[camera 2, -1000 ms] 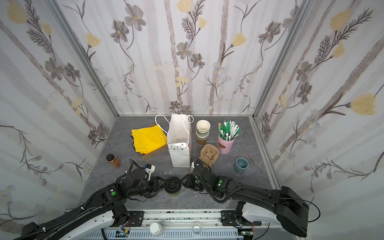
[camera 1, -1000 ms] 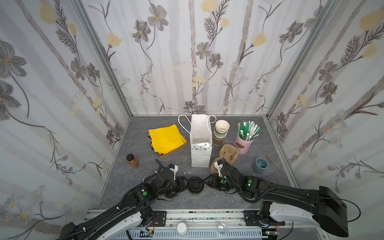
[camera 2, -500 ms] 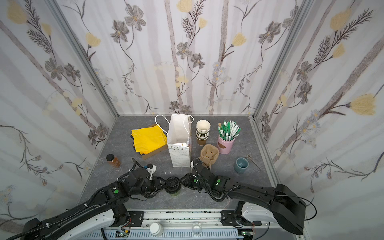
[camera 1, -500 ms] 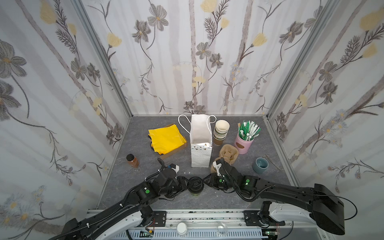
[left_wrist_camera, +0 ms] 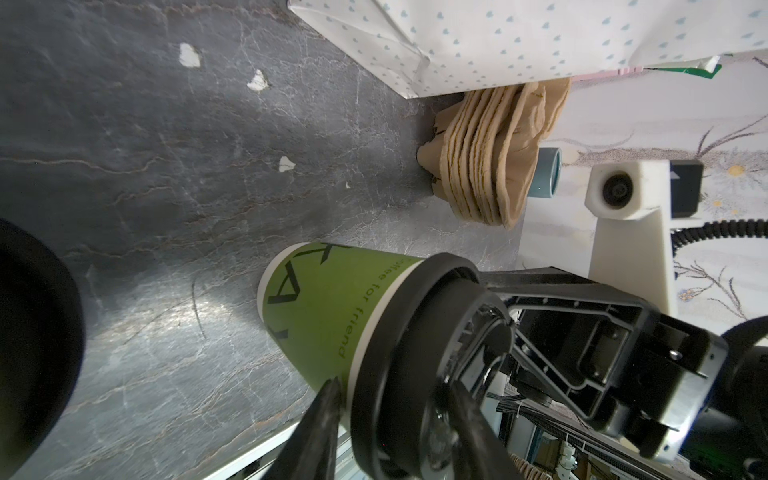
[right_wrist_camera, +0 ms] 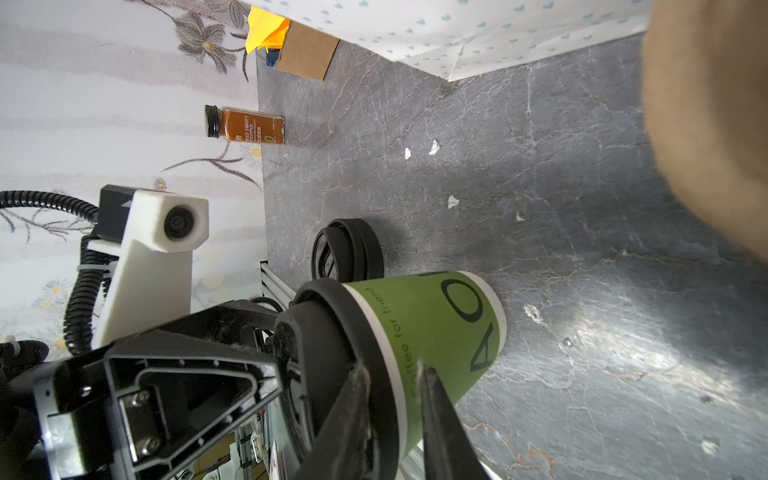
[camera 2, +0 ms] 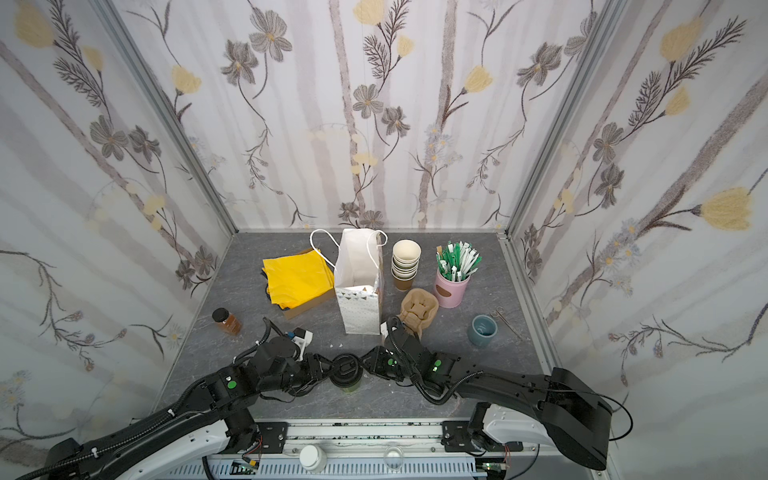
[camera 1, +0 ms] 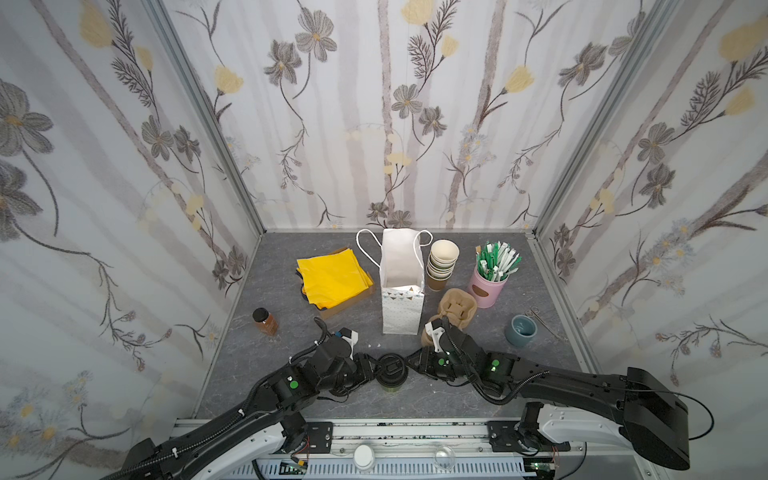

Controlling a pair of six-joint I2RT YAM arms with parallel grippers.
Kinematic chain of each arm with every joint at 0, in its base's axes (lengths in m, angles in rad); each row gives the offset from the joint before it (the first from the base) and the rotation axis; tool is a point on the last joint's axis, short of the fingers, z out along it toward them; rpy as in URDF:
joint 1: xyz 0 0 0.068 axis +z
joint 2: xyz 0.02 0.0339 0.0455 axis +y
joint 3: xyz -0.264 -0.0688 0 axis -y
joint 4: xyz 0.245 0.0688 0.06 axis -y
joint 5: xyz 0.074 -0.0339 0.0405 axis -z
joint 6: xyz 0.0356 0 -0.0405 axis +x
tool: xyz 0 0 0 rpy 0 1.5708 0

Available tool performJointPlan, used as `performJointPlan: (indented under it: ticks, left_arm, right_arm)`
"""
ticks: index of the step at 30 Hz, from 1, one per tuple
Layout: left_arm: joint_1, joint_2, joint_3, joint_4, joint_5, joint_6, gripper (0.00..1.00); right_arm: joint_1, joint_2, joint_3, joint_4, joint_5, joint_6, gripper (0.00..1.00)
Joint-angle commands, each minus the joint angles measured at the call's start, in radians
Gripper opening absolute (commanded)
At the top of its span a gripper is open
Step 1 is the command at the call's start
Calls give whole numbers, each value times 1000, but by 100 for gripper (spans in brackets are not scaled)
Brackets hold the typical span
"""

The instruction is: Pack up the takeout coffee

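Note:
The takeout coffee [camera 1: 390, 372] [camera 2: 345, 372] is a green paper cup with a black sip lid, standing upright on the grey table near its front edge. My left gripper [camera 1: 370, 370] comes at it from the left. In the left wrist view my left gripper [left_wrist_camera: 395, 399] has one finger under the lid's rim against the cup [left_wrist_camera: 328, 303] and the other on the lid's top. My right gripper [camera 1: 413, 365] comes from the right. In the right wrist view my right gripper [right_wrist_camera: 392, 374] pinches the lid's rim of the cup [right_wrist_camera: 440, 328].
A white paper bag [camera 1: 401, 299] stands open behind the cup. Right of it are stacked pulp carriers [camera 1: 457, 307], lidless cups [camera 1: 442, 266], a pink tin of sachets [camera 1: 486, 286] and a blue cup [camera 1: 521, 330]. Yellow napkins [camera 1: 332, 278] and a spice bottle [camera 1: 264, 321] lie left. Spare black lids [right_wrist_camera: 347, 253] sit beside the cup.
Both grippers have narrowed their jaws onto the cup's lid rim. The right gripper has edged left against the cup. The cup stays where it was.

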Motion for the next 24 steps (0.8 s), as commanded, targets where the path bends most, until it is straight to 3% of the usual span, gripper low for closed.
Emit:
performJointPlan:
  ticks: [1,5,10,19,24]
  left_arm:
    - [0,0,-4,-5,-9,-1,42]
    - [0,2,4,-5,-15,2,45]
    - [0,-3,26,-4,-31,7,51]
    - [1,-27,50,-8,-67,16,63]
    - [0,-63,74,-154,-204,0,65]
  right_arm:
    - [3,-5,12,-148,10,-9,29]
    - [2,-77,38,-146,51,-10,48]
    - [2,-169,47,-152,73,-24,60]
    - [22,-94,83,-104,-40,-94,75]
    - [30,-25,102,-89,-54,-99,76]
